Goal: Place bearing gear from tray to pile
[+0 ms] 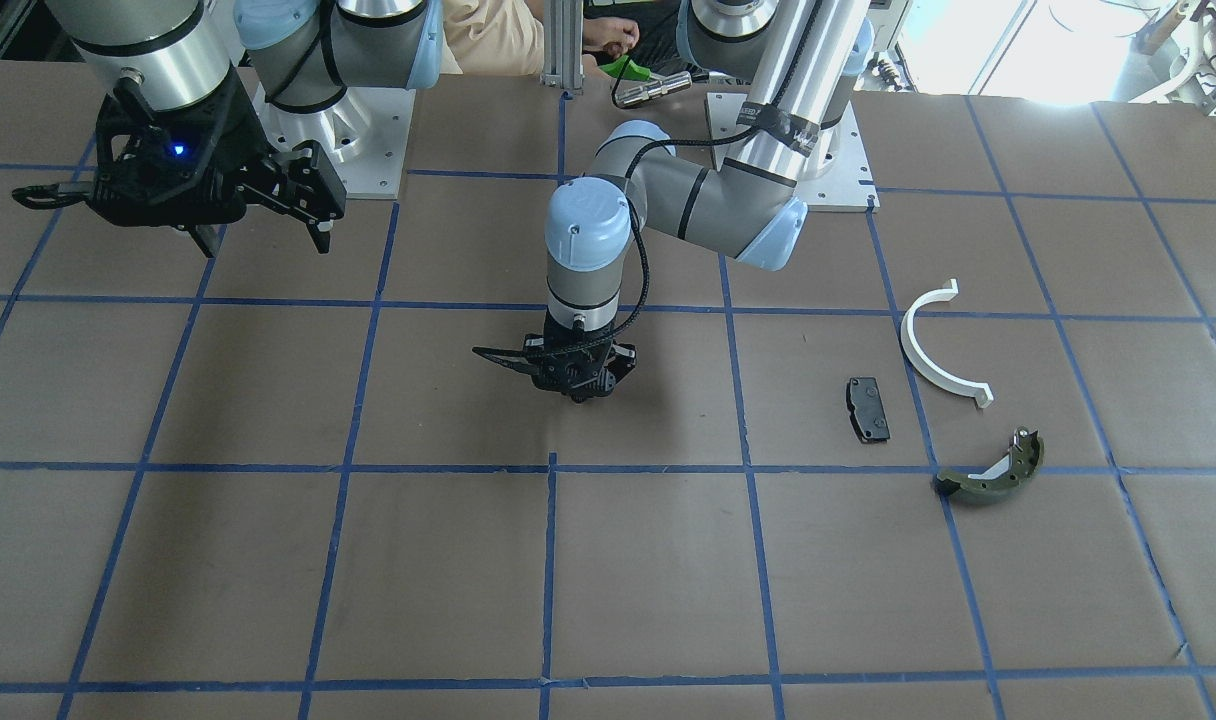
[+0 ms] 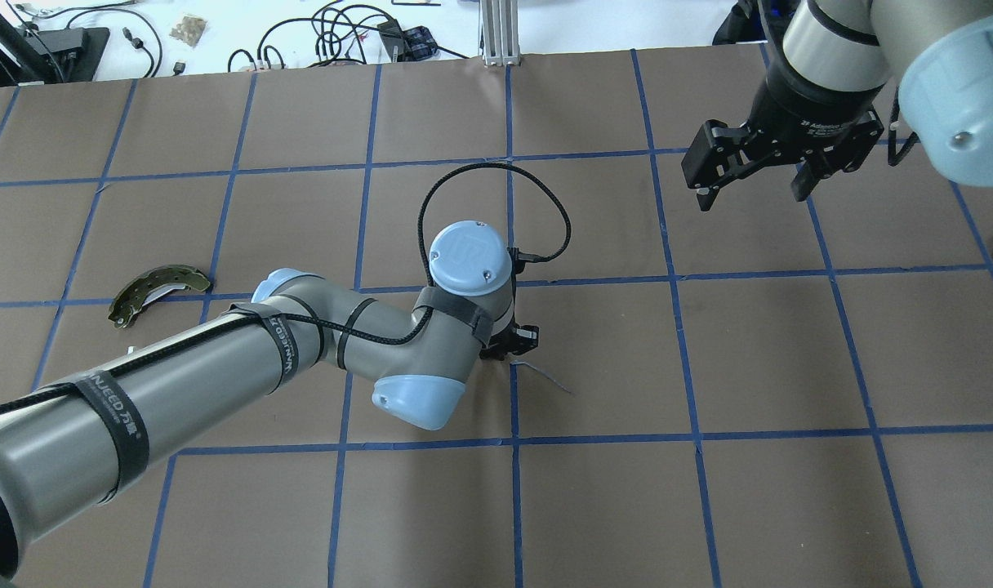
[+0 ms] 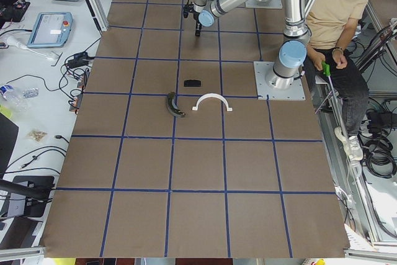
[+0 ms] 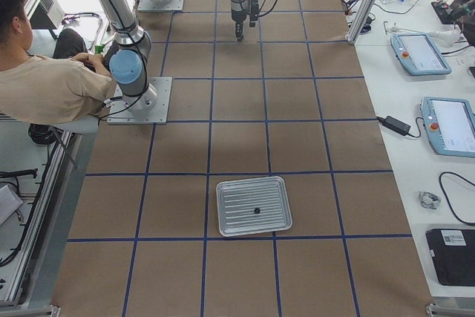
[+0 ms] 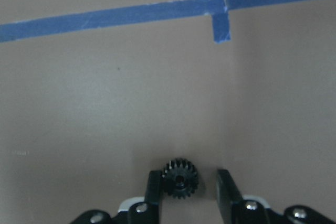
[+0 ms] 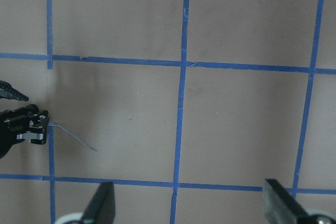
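The bearing gear (image 5: 180, 178), small, black and toothed, lies on the brown table between the fingers of my left gripper (image 5: 189, 176). It touches the left finger, and a gap separates it from the right finger (image 5: 226, 190), so the gripper is open. That gripper (image 1: 578, 388) points down near the table's middle. The pile lies apart from it: a white half-ring (image 1: 933, 350), a black pad (image 1: 867, 408) and an olive brake shoe (image 1: 993, 472). My right gripper (image 1: 263, 215) hangs open and empty above the table. The tray (image 4: 254, 206) shows in the exterior right view.
A small dark part (image 4: 256, 211) lies in the tray. The left arm's elbow and black cable (image 2: 496, 212) stand over the table's middle. A person (image 3: 338, 23) sits behind the robot bases. The table has a blue tape grid.
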Robot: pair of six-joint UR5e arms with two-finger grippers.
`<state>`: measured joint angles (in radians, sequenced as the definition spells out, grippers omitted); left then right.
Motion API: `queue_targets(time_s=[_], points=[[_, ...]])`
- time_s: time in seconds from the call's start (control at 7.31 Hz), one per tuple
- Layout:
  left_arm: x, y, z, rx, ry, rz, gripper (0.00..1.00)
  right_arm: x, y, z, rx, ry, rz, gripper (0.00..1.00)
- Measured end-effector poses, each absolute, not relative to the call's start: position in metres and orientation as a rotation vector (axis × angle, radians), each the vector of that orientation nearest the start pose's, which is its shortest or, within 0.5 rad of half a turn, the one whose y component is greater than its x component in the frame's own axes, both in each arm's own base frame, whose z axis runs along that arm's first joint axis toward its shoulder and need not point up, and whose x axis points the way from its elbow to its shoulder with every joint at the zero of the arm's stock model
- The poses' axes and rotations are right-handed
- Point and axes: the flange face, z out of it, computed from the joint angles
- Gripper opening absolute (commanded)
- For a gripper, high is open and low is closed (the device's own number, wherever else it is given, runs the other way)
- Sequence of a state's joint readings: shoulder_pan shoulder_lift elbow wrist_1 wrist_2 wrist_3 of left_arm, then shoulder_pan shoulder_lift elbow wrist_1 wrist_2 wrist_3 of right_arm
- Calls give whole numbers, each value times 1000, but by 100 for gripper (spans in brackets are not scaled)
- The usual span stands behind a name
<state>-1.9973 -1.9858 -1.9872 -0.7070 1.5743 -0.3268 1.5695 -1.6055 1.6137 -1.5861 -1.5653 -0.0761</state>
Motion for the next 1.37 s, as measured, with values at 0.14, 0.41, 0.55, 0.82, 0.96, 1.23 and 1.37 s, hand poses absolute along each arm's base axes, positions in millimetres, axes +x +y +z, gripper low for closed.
queue_targets(time_s=[0.14,0.41,0.55,0.82,0.96,1.23,1.37], points=[[-343,-437,166,112,3153,-48,0,134,-478,485,-121,3133,-12,100],[-327,-452,180,21,3167,-86,0,134,-477,485,-115,3131,-10,100],[-306,-467,187,-5,3169,-104,0,134,-477,485,-116,3131,-9,100],[-249,-493,199,43,3157,-101,0,135,-476,486,-120,3131,-14,100],[-216,-503,203,39,3147,-49,0,135,-476,486,-122,3131,-15,100],[-145,-513,220,49,3109,37,0,136,-473,488,-123,3130,-21,100],[-105,-513,231,75,3070,75,0,136,-473,488,-123,3130,-22,100]])
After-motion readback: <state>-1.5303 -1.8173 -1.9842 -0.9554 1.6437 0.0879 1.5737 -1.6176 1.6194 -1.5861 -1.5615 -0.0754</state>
